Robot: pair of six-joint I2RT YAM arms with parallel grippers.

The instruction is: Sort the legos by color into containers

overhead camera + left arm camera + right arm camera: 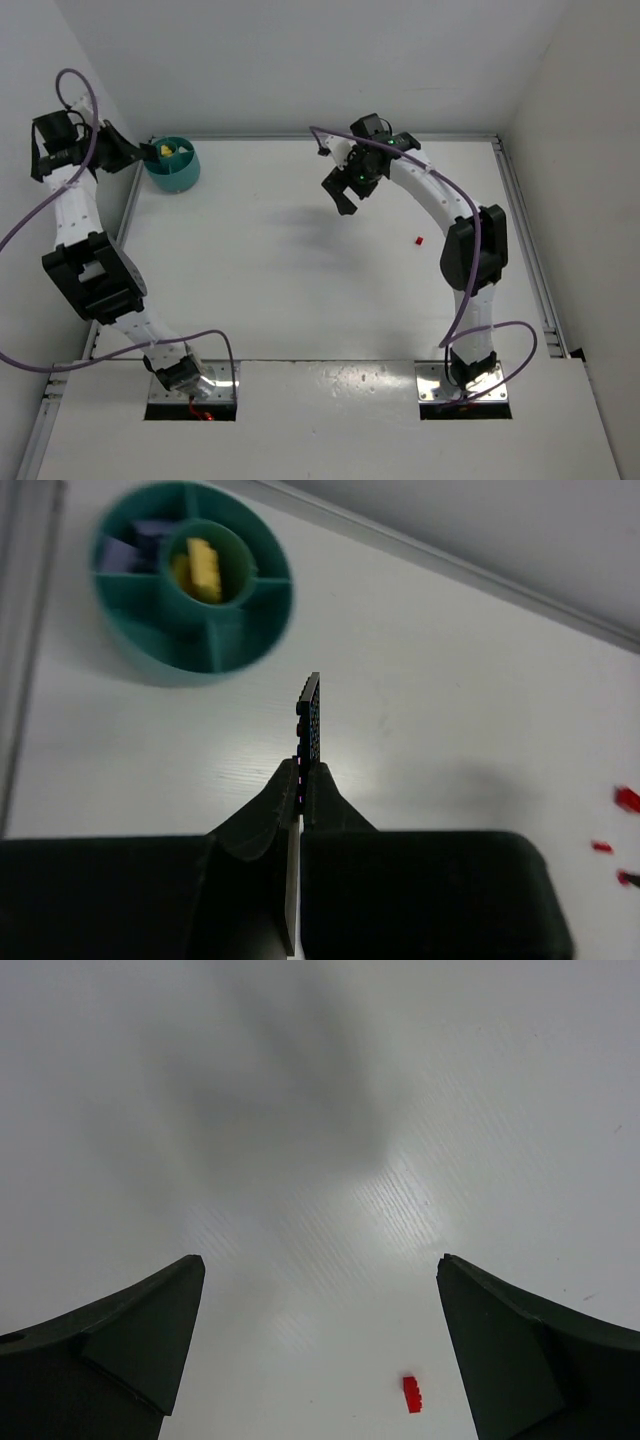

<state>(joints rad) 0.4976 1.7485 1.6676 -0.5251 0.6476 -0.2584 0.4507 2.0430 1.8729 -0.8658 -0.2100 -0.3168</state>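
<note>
The round teal bowl (178, 172) stands at the table's far left corner. In the left wrist view the bowl (150, 658) has a yellow lego (203, 568) in its middle cup and blue pieces (130, 548) in an outer compartment. My left gripper (302, 766) is shut on a thin dark blue lego (311, 710) that sticks out past the tips, a little short of the bowl. In the top view the left gripper (142, 153) is beside the bowl's left rim. My right gripper (320, 1270) is open and empty above the table, and a red lego (411, 1393) lies below it.
The red lego (419, 241) lies alone right of centre, and the right gripper (346, 192) hovers to its left. Small red bits (627, 798) show at the right edge of the left wrist view. White walls close the back and sides.
</note>
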